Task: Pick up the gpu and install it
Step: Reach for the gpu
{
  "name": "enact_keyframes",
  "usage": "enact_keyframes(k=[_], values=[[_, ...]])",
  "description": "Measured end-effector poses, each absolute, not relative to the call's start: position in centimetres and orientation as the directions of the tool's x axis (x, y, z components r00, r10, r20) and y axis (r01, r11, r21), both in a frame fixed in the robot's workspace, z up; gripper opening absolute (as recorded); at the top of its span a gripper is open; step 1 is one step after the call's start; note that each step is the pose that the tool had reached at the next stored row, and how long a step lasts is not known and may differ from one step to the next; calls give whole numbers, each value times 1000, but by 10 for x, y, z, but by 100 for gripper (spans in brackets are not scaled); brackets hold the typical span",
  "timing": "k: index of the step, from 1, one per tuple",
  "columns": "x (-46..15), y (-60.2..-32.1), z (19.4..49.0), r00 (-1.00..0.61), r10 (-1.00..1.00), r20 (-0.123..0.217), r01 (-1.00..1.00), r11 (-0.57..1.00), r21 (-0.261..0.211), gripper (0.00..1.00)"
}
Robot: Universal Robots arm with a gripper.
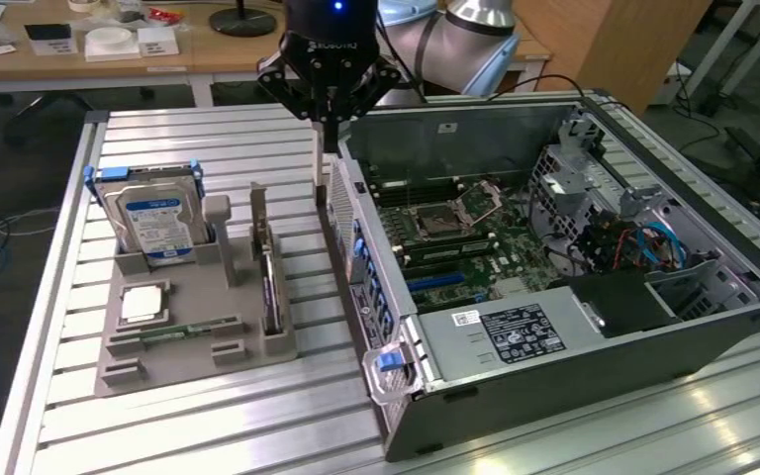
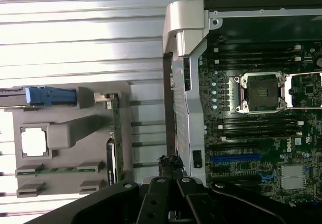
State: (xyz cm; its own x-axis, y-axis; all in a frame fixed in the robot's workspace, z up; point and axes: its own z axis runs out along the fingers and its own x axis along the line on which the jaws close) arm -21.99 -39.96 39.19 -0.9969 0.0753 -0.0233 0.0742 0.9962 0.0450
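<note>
The gpu (image 1: 269, 282) stands on edge in a slot of the grey tray (image 1: 155, 361), its silver bracket (image 1: 258, 210) pointing up at the far end. In the wrist view the gpu (image 2: 114, 148) runs as a thin green strip along the tray's side nearest the computer. My gripper (image 1: 322, 188) hangs over the gap between the tray and the open computer case (image 1: 394, 297). It is shut, with its thin fingers (image 2: 171, 162) pressed together and nothing between them. It sits well above the gpu and off to its side, apart from it.
The tray also holds a hard drive (image 1: 155, 220) in a blue frame, a processor (image 1: 142, 302) and a memory stick (image 1: 175, 332). Inside the case lies the motherboard (image 1: 466, 233) with a blue slot (image 2: 236, 158). The ribbed metal table (image 1: 182, 435) ends at the exterior view's left.
</note>
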Motion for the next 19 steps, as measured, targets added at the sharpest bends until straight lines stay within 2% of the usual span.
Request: enact_keyframes(k=[19], values=[[-244,-400,391,-997,75,-23,74,996,45,11]])
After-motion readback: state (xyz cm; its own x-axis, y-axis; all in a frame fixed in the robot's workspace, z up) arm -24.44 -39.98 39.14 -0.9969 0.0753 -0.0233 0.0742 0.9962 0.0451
